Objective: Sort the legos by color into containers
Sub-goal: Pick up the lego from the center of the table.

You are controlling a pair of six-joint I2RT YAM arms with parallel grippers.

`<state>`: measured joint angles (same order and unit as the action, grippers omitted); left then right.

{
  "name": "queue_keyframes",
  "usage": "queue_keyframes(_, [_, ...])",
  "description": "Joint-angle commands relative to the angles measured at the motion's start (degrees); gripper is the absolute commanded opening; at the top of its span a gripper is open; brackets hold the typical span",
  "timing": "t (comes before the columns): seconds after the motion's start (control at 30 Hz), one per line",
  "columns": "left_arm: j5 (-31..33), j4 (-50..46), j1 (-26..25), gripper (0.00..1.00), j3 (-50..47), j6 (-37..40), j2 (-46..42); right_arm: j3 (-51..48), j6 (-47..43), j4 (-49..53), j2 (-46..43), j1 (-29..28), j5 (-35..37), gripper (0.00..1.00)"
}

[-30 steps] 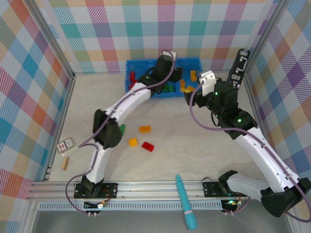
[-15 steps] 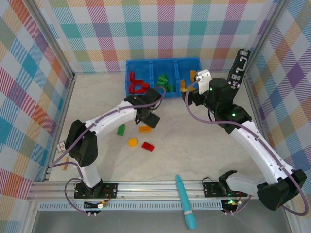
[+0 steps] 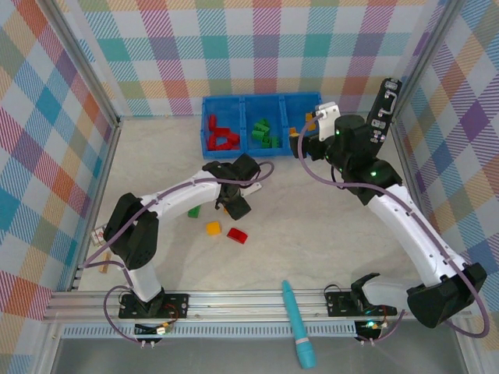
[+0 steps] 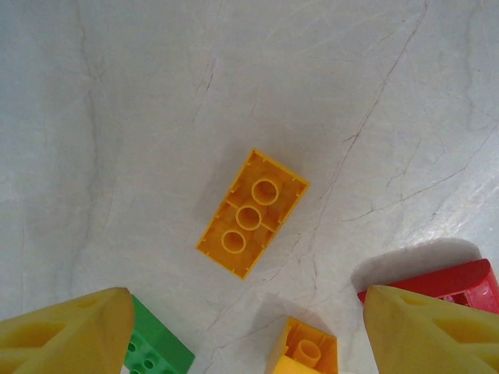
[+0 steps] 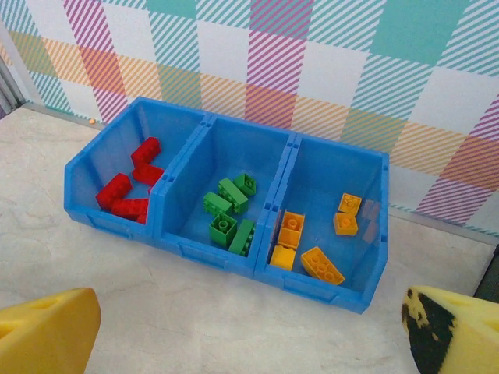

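Left tool (image 4: 245, 294): released, jaws spread, nothing between them; poised directly above orange lego (image 4: 252, 212), flat on desk (image 4: 117, 93).
Long axis of that lego: diagonal in the wrist view, lower left to upper right, askew to the line between the jaws; wrist turn probably needed before closing.
Neighbours: green lego (image 4: 156, 348), small yellow lego (image 4: 306, 357) and red lego (image 4: 437, 282), all near the tool's side; bare desk beyond.
Right tool (image 5: 249, 312): released, empty, facing blue container (image 5: 203, 249), farther from the loose legos.
Likely destination: right compartment, among other orange pieces.
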<state>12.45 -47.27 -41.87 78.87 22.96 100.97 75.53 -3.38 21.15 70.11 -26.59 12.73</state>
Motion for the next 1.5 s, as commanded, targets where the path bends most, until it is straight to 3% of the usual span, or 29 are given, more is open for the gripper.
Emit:
queue_keyframes(0.0, [-1.59,2.47,0.85,0.78,-0.91,5.99,1.61,2.32,0.97,0.3,0.9,0.66,-0.52,0.99])
queue_keyframes(0.2, [-5.52,3.3,3.18,0.77,-1.26,8.06,4.06,2.26,1.02,-0.02,2.18,1.83,-0.43,0.99])
queue_keyframes(0.7, [-7.7,2.88,5.04,0.7,1.08,8.82,12.41,3.05,1.92,-0.76,5.61,5.12,-2.14,0.99])
queue_keyframes(1.03, [-10.24,-1.5,6.53,0.34,7.49,5.91,19.09,2.65,1.97,-0.93,5.33,6.54,-2.27,0.99])
queue_keyframes(1.27, [-10.72,-3.45,6.63,0.27,12.31,3.29,20.09,2.26,2.15,-0.95,4.69,7.1,-1.76,0.99])
queue_keyframes(1.47, [-15.24,0.99,4.95,0.24,27.21,-4.47,21.22,2.74,2.67,-1.02,4.3,7.52,-1.39,0.99])
